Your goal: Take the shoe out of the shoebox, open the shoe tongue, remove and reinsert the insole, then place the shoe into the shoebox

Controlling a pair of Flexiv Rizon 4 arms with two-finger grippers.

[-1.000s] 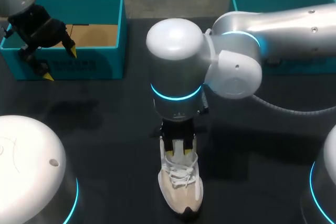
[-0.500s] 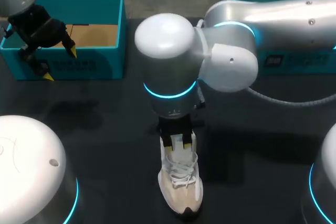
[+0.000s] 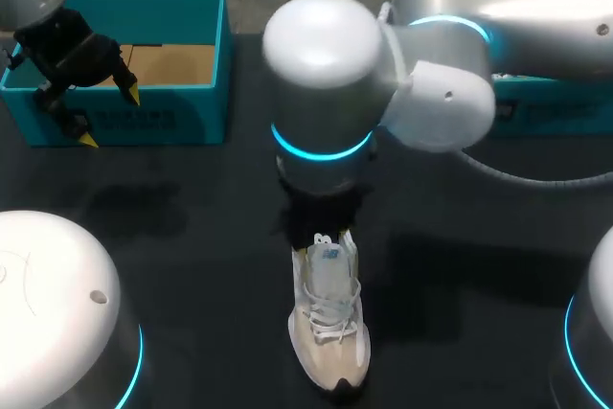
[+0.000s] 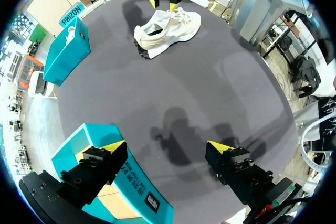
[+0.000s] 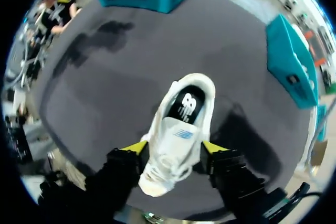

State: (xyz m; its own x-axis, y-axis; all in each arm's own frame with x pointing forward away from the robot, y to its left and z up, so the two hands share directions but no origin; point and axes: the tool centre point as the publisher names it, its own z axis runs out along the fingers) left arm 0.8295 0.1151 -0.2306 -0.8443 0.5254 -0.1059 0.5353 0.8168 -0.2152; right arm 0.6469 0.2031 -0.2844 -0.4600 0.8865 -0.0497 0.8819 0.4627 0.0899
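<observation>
- The shoe (image 3: 330, 337) stands upright on the dark surface (image 3: 192, 227) at 6 o'clock, closest to me, toe towards me and heel away.
- My right hand (image 5: 174, 148) hangs over it, released. Its yellow tips stand wide apart, one on each side of the laced part, and I see no pinch on anything.
- A second ago those tips were down at the shoe's collar, over the tongue. Since then the wrist has swung slightly towards 1 o'clock, and the fingers are out of the head view, under the wrist.
- The tongue (image 5: 177, 134) is now uncovered, label up, and the insole (image 5: 186, 103) lies in plain sight in the mouth of the shoe.
- I judge the tongue step finished or nearly so, with the insole not yet lifted. The next grasp has to go down into that opening.
- My left hand (image 3: 107, 117) is at 10 o'clock, released and empty, beside the front wall of the shoebox (image 3: 206, 64). It has not shifted over the last second.
- That shoebox is open at 11 o'clock and shows only bare brown cardboard inside, so it is free to take the shoe back.
- A second teal box (image 4: 63, 61) sits at 1 o'clock, largely behind my right arm, with something white (image 4: 67, 34) in it that I cannot identify.
</observation>
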